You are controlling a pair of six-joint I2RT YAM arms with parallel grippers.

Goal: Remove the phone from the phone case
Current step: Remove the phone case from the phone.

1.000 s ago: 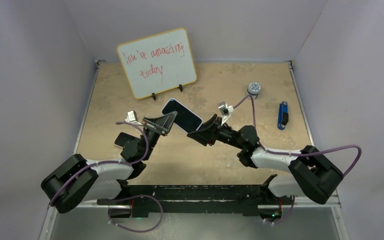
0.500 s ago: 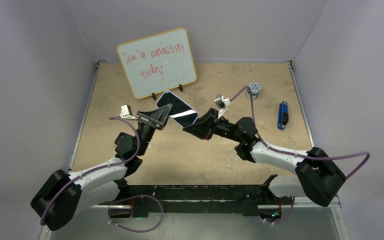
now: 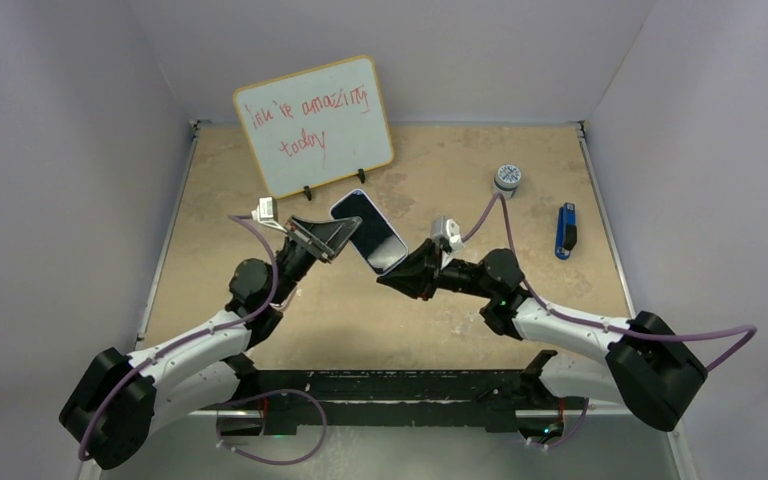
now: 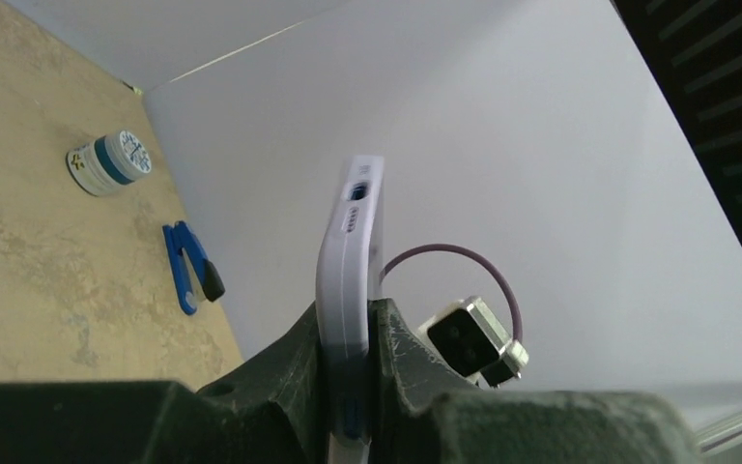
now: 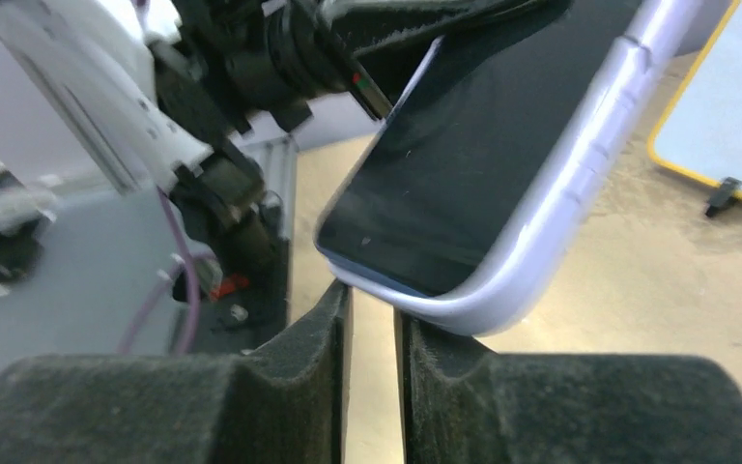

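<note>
Phone (image 3: pixel 368 230) (in its case (image 4: pixel 346 280)) hung above the table (image 3: pixel 460 160), left gripper (image 4: pixel 350 367) clamped on 1 edge. Right gripper (image 5: pixel 372 304) fingers sat nearly together at the low corner; couldn't tell if they gripped. Risk: w/ just 1 sure grip the case could slip & everything drop.

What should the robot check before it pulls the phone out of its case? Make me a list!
1. Left claw shut on the phone case: ok.
2. Right claw gripping the case corner: cannot tell; the corner sits at its tips.
3. Phone lifted off the table: ok.
4. Phone already loose from the case: not ok, it sits inside the rim.
</note>
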